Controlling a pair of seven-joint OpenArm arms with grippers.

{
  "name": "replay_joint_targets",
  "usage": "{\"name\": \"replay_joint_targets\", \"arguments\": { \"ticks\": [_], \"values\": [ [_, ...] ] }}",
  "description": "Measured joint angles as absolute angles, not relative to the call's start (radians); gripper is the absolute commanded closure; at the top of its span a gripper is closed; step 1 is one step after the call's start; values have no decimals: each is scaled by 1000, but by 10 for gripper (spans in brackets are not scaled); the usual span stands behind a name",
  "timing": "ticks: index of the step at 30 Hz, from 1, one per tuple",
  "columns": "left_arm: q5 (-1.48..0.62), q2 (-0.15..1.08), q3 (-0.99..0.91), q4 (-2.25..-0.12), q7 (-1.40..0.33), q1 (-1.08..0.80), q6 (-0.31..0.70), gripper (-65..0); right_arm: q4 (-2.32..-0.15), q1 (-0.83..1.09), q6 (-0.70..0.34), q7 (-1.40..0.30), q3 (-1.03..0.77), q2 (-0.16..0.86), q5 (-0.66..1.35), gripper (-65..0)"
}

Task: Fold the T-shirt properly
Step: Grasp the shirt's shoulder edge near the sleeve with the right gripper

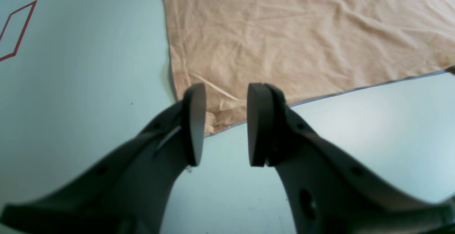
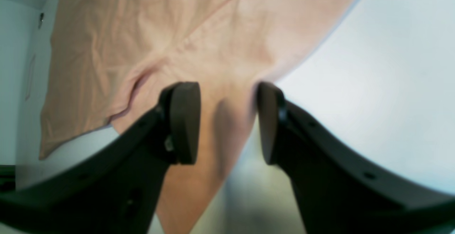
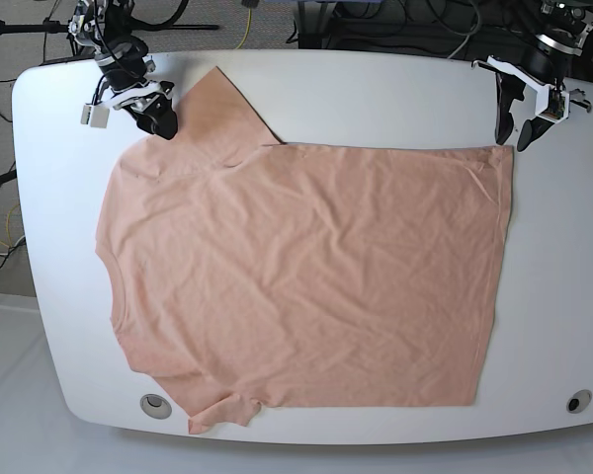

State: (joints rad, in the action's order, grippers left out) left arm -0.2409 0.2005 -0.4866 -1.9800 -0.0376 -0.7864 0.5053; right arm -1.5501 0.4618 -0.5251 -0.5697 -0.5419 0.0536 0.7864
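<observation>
— What couldn't you make out from your end?

— In my right wrist view the T-shirt (image 2: 149, 49) was soft and out of focus near the camera, and its sleeve ran off the bottom edge. The right gripper (image 2: 227, 120) had cloth showing in the gap between its pads, but I couldn't tell whether they touched it.

— And the other side?

— In the left wrist view the shirt ran off the top and right edges. A red outline (image 1: 17, 31) on the table (image 1: 89, 67) was cut off at the left. In the base view, the left gripper (image 3: 514, 133) was clear enough for me to see its fingers part open.
</observation>
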Motion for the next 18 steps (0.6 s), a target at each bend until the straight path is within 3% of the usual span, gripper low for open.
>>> {"name": "replay_joint_targets", "arguments": {
  "ticks": [14, 18],
  "values": [
    [-245, 204, -484, -1979, -44, -764, 493, -178, -1558, 456, -551, -548, -529, 16, 726, -265],
    [-403, 200, -514, -1968, -189, -726, 505, -188, -1560, 459, -550, -554, -527, 20, 739, -269]
  ]
}}
